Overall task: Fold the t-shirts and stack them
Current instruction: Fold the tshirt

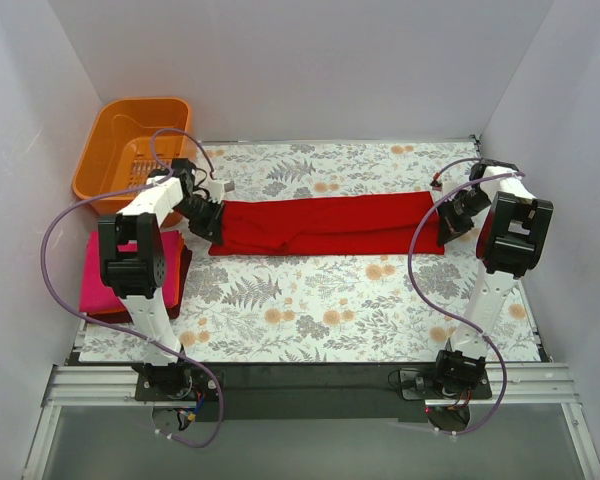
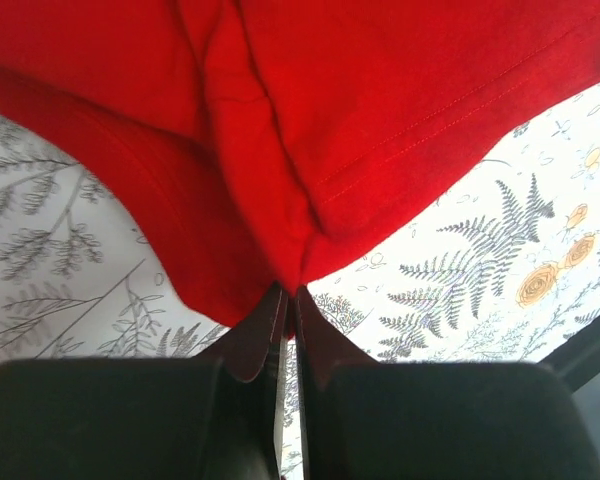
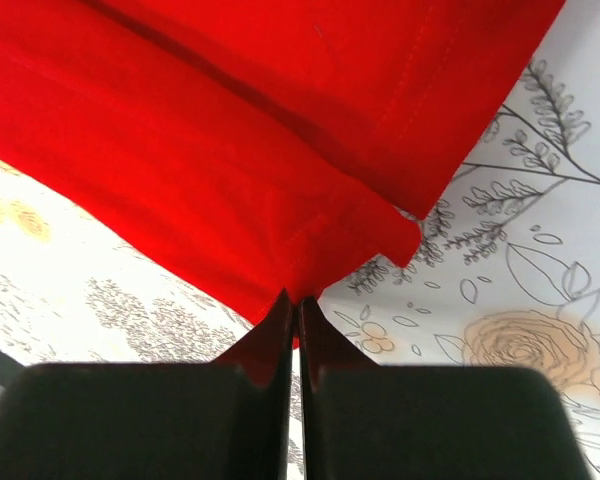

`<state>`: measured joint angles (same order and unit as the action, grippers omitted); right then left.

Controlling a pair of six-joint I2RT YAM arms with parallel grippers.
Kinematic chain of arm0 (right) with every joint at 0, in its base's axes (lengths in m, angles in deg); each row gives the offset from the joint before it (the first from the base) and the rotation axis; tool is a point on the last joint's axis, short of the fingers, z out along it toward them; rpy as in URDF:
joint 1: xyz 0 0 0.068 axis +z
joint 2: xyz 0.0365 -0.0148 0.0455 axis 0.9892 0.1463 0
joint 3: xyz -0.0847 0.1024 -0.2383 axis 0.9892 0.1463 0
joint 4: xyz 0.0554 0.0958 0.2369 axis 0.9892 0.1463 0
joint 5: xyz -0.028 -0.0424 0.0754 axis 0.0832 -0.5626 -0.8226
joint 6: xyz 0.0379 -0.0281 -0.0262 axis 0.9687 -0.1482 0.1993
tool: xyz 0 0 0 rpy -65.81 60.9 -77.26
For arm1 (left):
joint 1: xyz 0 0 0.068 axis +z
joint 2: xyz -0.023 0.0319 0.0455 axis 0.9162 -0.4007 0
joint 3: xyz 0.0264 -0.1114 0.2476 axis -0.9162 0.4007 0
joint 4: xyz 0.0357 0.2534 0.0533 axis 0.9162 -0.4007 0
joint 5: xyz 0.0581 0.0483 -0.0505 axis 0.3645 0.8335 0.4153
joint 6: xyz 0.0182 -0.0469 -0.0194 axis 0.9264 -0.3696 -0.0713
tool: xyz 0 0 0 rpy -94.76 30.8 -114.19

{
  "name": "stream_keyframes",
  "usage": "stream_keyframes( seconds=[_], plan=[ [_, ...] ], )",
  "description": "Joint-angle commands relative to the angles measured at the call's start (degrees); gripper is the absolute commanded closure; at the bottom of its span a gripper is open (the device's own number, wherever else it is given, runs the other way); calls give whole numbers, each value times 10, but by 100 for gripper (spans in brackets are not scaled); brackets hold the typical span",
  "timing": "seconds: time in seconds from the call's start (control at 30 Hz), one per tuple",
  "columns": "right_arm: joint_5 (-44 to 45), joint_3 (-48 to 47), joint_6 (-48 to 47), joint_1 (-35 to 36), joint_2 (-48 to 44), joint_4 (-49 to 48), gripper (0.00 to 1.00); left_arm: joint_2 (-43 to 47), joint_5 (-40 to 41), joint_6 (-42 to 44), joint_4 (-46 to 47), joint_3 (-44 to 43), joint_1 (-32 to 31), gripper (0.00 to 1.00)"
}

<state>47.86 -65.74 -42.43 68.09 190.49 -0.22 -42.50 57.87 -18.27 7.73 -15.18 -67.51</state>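
Red t-shirt (image 1: 325, 225): laid as a long folded band, stretched left to right across the floral cloth (image 1: 310, 310).
Left claw (image 2: 290, 300): pressed together, clamped on the band's left end.
Right claw (image 3: 296, 303): pressed together, clamped on the band's right end.
Folded t-shirts (image 1: 102, 285): magenta over dark red, stacked at the cloth's left edge, partly hidden by the left arm.
Orange basket (image 1: 130, 140): placed at the far left corner.
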Motion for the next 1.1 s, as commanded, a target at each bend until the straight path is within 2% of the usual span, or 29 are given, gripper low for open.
stream_keyframes(
  seconds=[0.0,0.2,0.43,0.57,0.6,0.63,0.7,0.77,0.9,1.07],
  plan=[
    [41,9,-29,-8,-25,12,99,3,-8,12,-44,-44,9,100],
    [115,34,-84,-15,-44,15,99,16,11,28,-96,-31,10,100],
    [149,76,-110,-16,-52,10,99,47,-2,11,-73,60,9,100],
    [149,64,-110,-16,-47,13,98,62,-4,-3,-51,95,8,100],
    [145,59,-109,-16,-48,15,92,68,-16,-7,-48,98,7,96],
    [142,54,-108,-16,-51,16,86,74,-22,-8,-43,97,8,85],
    [125,39,-108,-15,-65,27,67,102,-48,-12,-36,92,8,77],
    [106,24,-105,-14,-77,41,57,125,-62,-23,-27,79,8,68],
    [29,11,-104,-13,-133,48,60,147,-85,-44,-17,67,7,64],
    [-36,7,-93,5,-142,46,79,155,-121,-70,-9,76,-12,64]
  ],
)
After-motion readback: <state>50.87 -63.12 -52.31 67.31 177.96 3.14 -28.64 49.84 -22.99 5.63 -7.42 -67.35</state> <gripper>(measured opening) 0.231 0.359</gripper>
